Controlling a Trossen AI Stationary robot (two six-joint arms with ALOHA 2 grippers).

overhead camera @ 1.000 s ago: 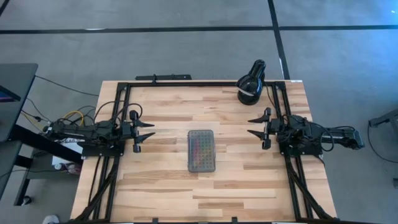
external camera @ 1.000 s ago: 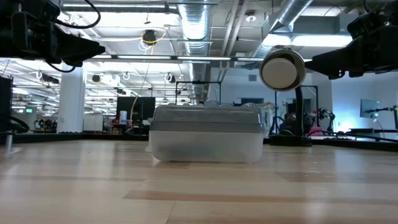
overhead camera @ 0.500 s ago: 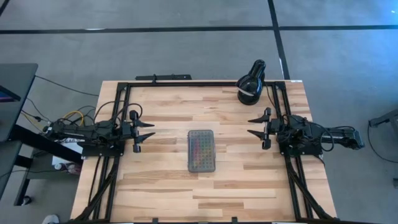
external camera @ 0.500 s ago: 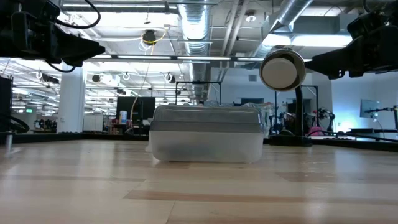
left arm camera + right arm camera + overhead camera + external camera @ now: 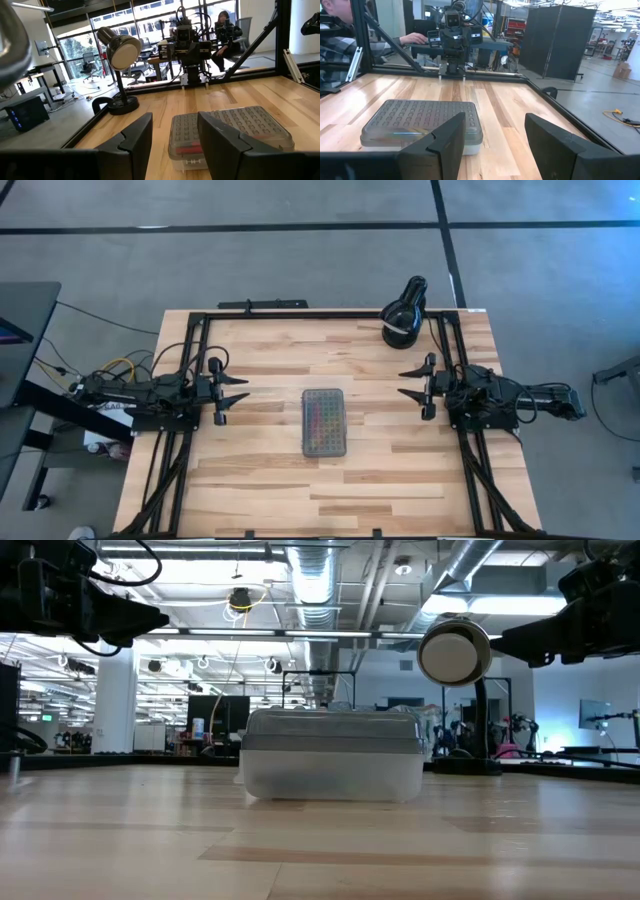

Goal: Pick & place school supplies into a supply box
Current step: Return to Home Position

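High view: the small clear plastic supply box with a grey dotted lid (image 5: 324, 423) lies shut in the middle of the pale wooden counter (image 5: 260, 470). Coloured pens (image 5: 322, 415) show through the lid, so the packing looks done. The dark left arm (image 5: 150, 393) and dark right arm (image 5: 495, 400) sit at the left and right edges, well apart from the box. The left jaws and right jaws are spread and empty (a parked pose, I judge).

Low view: the box stands alone, with a black round lamp (image 5: 455, 653) at the far right.

Left wrist view: the box sits mostly behind and right of the right jaw.

Right wrist view: the box sits mostly behind and left of the left jaw.
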